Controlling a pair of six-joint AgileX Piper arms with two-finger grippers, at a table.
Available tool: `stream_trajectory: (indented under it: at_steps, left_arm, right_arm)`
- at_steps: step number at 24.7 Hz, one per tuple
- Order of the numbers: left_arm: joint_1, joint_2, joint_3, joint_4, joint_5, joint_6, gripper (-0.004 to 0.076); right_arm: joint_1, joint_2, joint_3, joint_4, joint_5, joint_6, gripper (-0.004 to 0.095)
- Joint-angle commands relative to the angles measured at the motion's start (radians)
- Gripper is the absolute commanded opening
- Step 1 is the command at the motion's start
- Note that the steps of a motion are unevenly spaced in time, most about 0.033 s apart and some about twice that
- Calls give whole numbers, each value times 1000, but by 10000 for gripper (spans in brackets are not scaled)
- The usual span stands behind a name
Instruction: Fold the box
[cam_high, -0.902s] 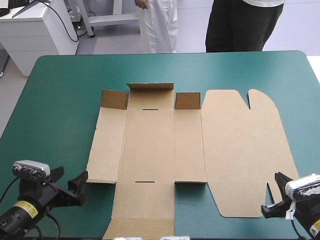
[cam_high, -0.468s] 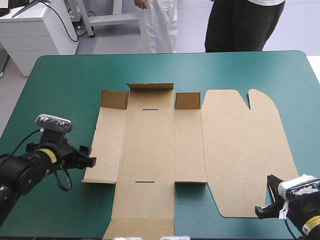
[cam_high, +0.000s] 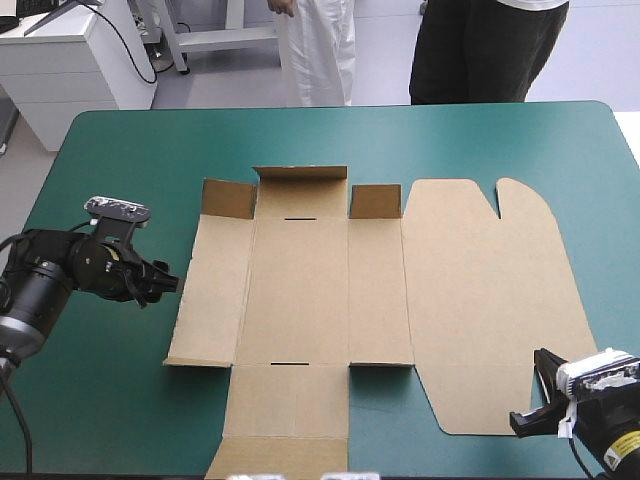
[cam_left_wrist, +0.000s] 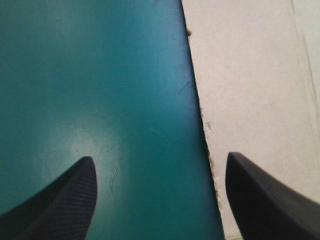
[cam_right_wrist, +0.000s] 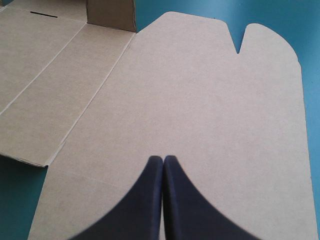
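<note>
I am looking at the box (cam_high: 330, 290) lying open on the worktop (cam_high: 120, 150), between the two sets of jaws. It is mostly flat, and only the short flaps (cam_high: 228, 198) along its far side are standing up.

The left jaws are standing wide open and gripping nothing. The box's outer edge (cam_left_wrist: 202, 120) is running ahead between the two black fingers (cam_left_wrist: 60, 200). One finger is hanging over the teal-green cover (cam_left_wrist: 100, 75) and the other over brown board.

The right jaws are pressing together into one pointed arch, with nothing between them. They are sitting by the near corner of the broad lid panel (cam_right_wrist: 200, 100), which is stretching flat ahead of them.
</note>
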Motion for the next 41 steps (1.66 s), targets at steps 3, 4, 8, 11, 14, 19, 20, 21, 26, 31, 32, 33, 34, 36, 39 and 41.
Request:
stream_trajectory:
  at_steps: [3, 4, 8, 11, 14, 19, 20, 21, 26, 31, 32, 33, 34, 36, 39, 41]
  left_arm:
    - [240, 57, -35, -354, 31, 305, 507]
    - [282, 77, -35, -422, 53, 364, 507]
    - [407, 163, -35, -678, 168, 562, 507]
    - [443, 228, -35, -796, 260, 671, 507]
    - [445, 288, -35, -794, 286, 679, 507]
    - [445, 363, -31, -800, 299, 677, 507]
    - [445, 375, -31, -806, 299, 677, 507]
    - [445, 382, -31, -812, 299, 677, 507]
    - [431, 409, 12, -838, 299, 673, 507]
    - [342, 409, 69, -864, 299, 702, 507]
    - [333, 409, 69, -891, 299, 705, 507]
    - [320, 409, 69, -922, 299, 720, 507]
    - [313, 409, 69, -946, 299, 720, 507]
    - [297, 409, 69, -979, 299, 718, 507]
    - [262, 409, 67, -1013, 299, 718, 507]
    - [241, 409, 67, -1029, 299, 722, 507]
  right_arm:
    - [-5, 12, -27, -9, -72, -9, -22]
    - [-5, 12, -27, -9, -72, -9, -23]
    - [-5, 12, -27, -9, -72, -9, -23]
    - [-5, 12, -27, -9, -72, -9, -23]
    - [-5, 12, -27, -9, -72, -9, -23]
    - [-5, 12, -27, -9, -72, -9, -23]
    - [-5, 12, -27, -9, -72, -9, -23]
    - [-5, 12, -27, -9, -72, -9, -23]
    - [-5, 12, -27, -15, -72, -9, -23]
    - [-5, 12, -27, -16, -88, -30, -23]
    - [-5, 12, -27, -16, -89, -34, -23]
    - [-5, 12, -27, -16, -89, -38, -23]
    - [-5, 12, -27, -16, -89, -38, -23]
    - [-5, 12, -27, -16, -89, -38, -23]
    - [-5, 12, -27, -14, -89, -38, -23]
    - [-5, 12, -27, -14, -89, -38, -23]
